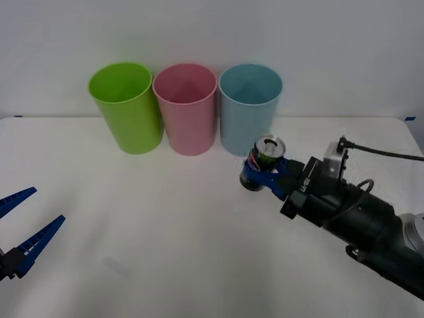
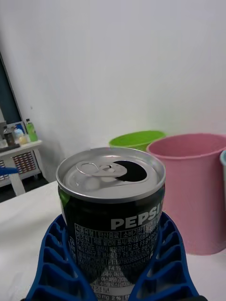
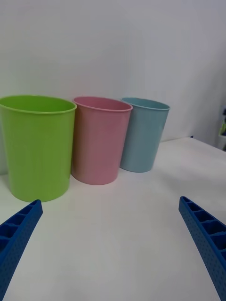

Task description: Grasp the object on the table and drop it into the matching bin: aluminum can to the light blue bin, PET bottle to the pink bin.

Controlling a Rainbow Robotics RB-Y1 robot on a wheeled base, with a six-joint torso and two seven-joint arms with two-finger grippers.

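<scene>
Gripping the aluminum can [image 1: 268, 154] upright (clamped): right end effector [image 1: 260, 173].

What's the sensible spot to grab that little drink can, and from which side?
Around its dark round sides, coming in level from the robot's side. The can stands upright with an opened top, so the rim offers little to pinch, while the curved wall fits between two fingers. The right gripper holds it exactly so, blue fingers cupping the lower body, near the light blue bin.

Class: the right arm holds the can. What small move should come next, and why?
Probably carry the can back over the blue bin. The right end effector grips it upright, in front of that bin and above its rim.
</scene>
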